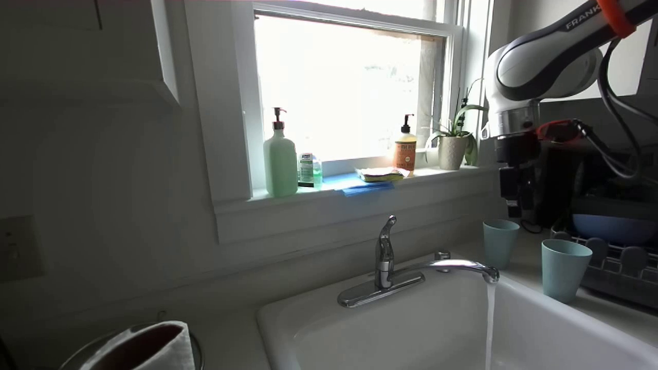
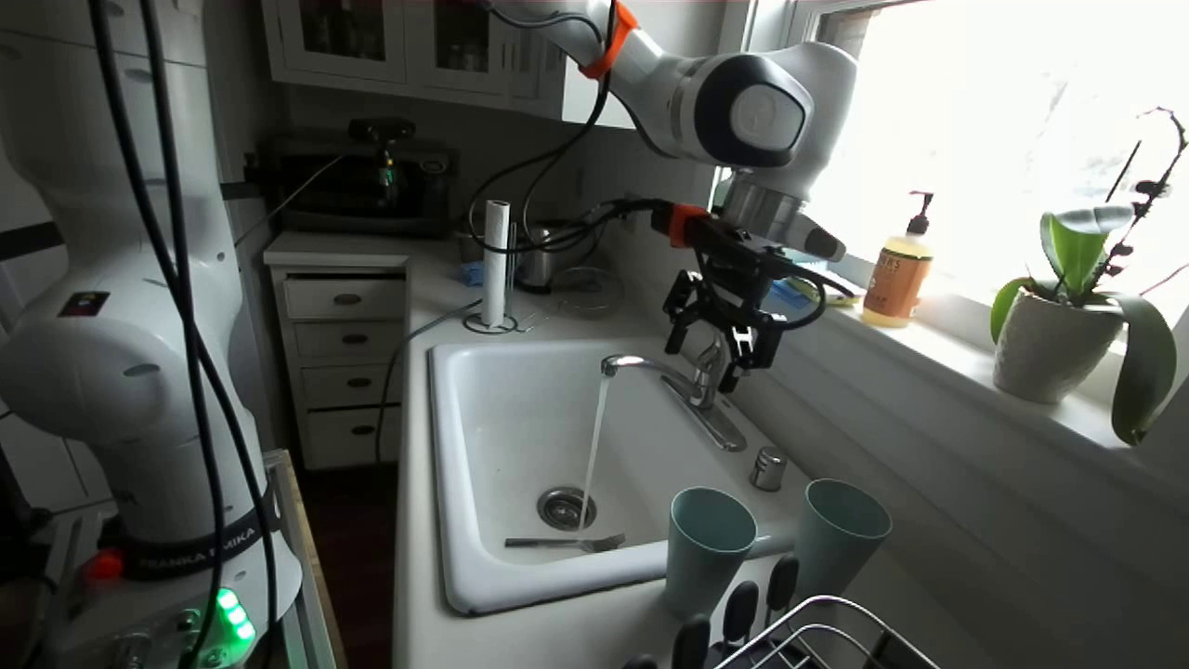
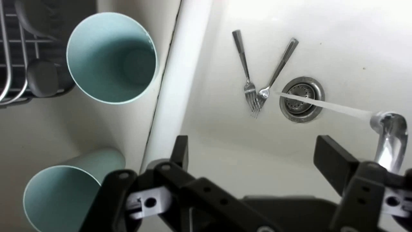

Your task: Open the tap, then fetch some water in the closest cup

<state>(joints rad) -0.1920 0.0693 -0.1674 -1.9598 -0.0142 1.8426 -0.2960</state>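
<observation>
The chrome tap [image 1: 384, 259] has its lever up, and its spout [image 2: 641, 362] also shows in the wrist view [image 3: 391, 141]. A thin stream of water [image 1: 490, 324] runs from it into the sink, seen also in the wrist view [image 3: 328, 105]. The cup [image 1: 564, 272], pale blue-green, stands upright on the counter between sink and dish rack [image 2: 708, 548]. In the wrist view the cup [image 3: 111, 58] is at upper left and looks empty. My gripper [image 3: 252, 141] is open and empty, above the sink side between the cups and the spout. It also shows in both exterior views [image 1: 514, 205] [image 2: 703, 360].
The other tumbler [image 1: 498, 244] stands nearer the window wall [image 2: 841, 534]. A dish rack [image 2: 836, 609] is beside the cups. Two forks [image 3: 267, 80] lie in the white sink [image 2: 455, 446] near the drain. Soap bottles [image 1: 281, 159] and a potted plant [image 1: 451, 151] stand on the sill.
</observation>
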